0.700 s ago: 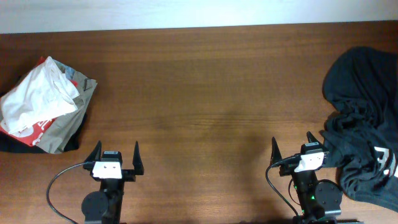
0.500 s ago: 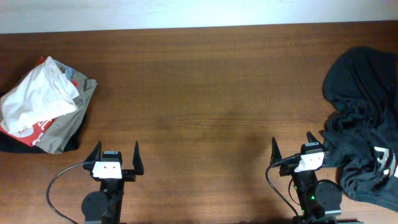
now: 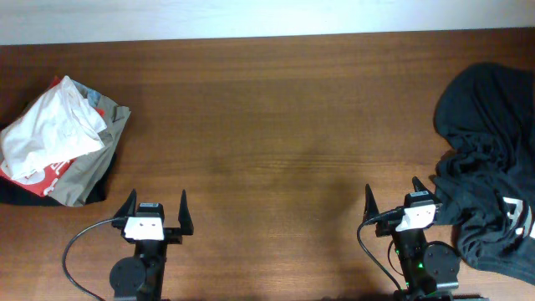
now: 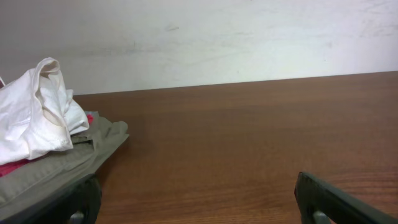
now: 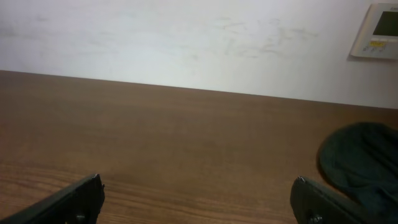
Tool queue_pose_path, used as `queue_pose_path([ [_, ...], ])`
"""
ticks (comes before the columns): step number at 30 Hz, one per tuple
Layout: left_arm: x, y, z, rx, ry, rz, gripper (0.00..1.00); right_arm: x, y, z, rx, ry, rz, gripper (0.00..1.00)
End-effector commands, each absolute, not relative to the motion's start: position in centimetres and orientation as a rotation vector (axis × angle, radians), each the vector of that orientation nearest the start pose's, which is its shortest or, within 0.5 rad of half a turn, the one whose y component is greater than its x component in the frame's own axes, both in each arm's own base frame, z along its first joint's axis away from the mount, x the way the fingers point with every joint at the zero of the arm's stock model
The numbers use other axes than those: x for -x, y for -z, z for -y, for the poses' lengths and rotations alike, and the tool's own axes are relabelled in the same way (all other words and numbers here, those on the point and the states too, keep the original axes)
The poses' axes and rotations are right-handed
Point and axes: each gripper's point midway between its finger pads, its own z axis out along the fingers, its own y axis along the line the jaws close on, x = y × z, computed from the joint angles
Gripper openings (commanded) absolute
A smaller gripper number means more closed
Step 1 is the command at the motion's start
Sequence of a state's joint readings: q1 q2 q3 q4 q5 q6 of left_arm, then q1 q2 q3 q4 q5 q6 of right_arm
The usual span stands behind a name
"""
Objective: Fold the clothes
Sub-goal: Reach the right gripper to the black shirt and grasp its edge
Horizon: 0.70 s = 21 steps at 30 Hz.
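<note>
Overhead: my left gripper [image 3: 157,201] and right gripper [image 3: 392,191] gape wide, empty. Pile [image 3: 58,138] at my left's 10 o'clock; black garment [image 3: 489,167] just beside my right's 3 o'clock.

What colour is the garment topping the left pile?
White: the garment shows best in the left wrist view.

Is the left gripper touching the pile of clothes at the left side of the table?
Apart. The overhead view shows bare table between the left gripper and the pile of clothes. The open gripper holds nothing.
</note>
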<state>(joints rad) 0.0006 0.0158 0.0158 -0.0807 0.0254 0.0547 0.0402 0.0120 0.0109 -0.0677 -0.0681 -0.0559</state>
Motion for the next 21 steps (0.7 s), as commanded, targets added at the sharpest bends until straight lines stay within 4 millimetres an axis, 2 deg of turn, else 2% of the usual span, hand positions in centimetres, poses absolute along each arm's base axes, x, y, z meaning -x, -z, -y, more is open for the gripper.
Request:
queue_pose_path([
  [1, -24.6, -15.6, 0.2, -0.046, -0.025, -1.649, 0.99, -24.5, -15.7, -2.2, 0.130, -0.042, -1.638, 0.99],
  [8, -24.6, -15.6, -0.1, -0.032, -0.040, -1.650, 0.99, -24.5, -15.8, -2.2, 0.125, -0.047, -1.635, 0.99],
  [10, -24.6, -16.2, 0.3, -0.052, -0.018, -1.630, 0.99, -24.4, -16.6, -2.3, 0.125, -0.055, -1.617, 0.99],
  [12, -24.5, -17.7, 0.3, -0.052, -0.018, -1.606, 0.99, -24.2, -17.6, -1.7, 0.101, -0.031, -1.622, 0.99],
  [13, -24.4, -18.3, 0.3, -0.052, -0.018, -1.625, 0.99, -24.0, -18.4, -1.1, 0.072, 0.001, -1.646, 0.99],
  [16, -24.6, -19.2, 0.2, -0.050, -0.020, -1.736, 0.99, -24.1, -19.0, -0.4, 0.048, 0.037, -1.769, 0.99],
  [19, -26.7, -20.7, 0.1, -0.047, -0.022, -1.867, 0.99, -25.4, -20.1, -0.1, 0.047, 0.056, -1.933, 0.98],
  [21, -28.3, -20.5, 0.1, -0.049, -0.020, -2.007, 0.99, -26.6, -20.1, -0.2, 0.057, 0.061, -2.092, 0.99],
])
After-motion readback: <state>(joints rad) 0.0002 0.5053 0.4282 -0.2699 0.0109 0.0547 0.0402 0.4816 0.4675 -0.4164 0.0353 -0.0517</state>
